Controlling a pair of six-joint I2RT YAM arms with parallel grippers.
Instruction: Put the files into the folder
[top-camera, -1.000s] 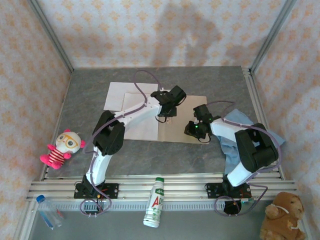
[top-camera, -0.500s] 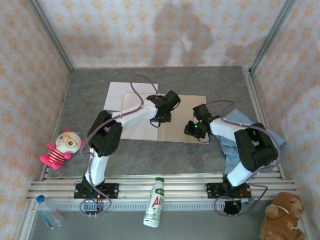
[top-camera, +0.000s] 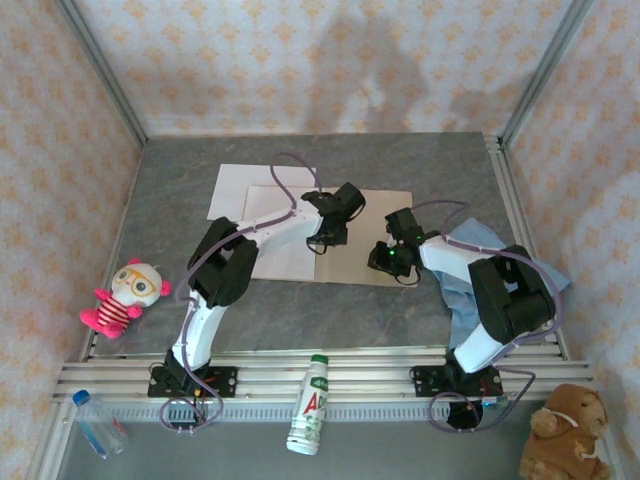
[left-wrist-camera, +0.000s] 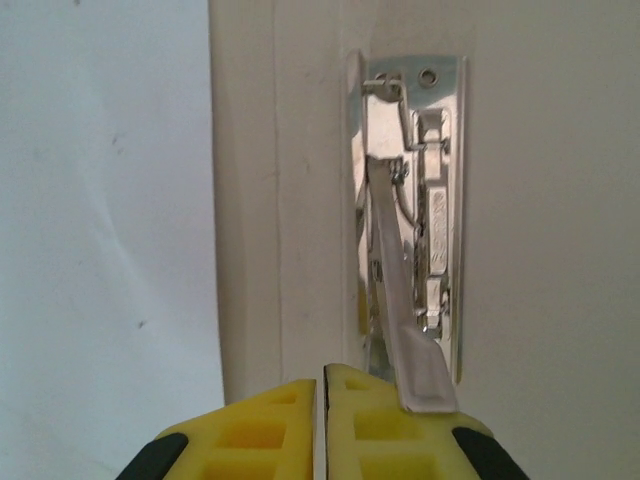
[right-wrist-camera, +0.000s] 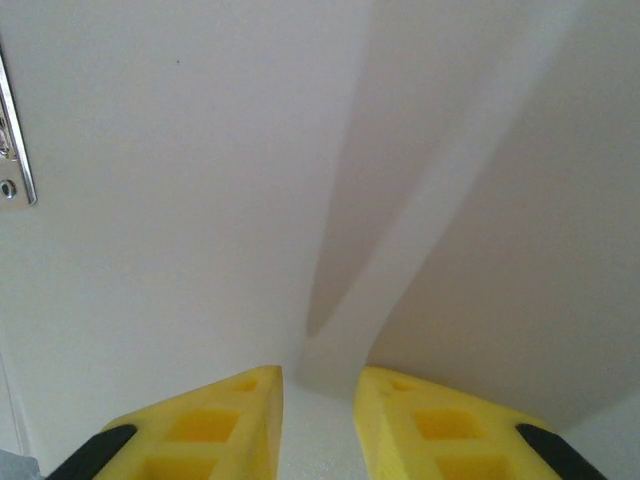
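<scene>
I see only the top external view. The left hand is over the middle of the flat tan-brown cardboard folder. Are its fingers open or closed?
Observer: Closed. In the left wrist view the yellow fingers of the left hand meet.
Operator: What lies before it?
Observer: The shiny metal fastener of the folder; its long lever reaches to that hand.
Operator: And the other arm?
Observer: The right hand is open above the folder's pale inner face.
</scene>
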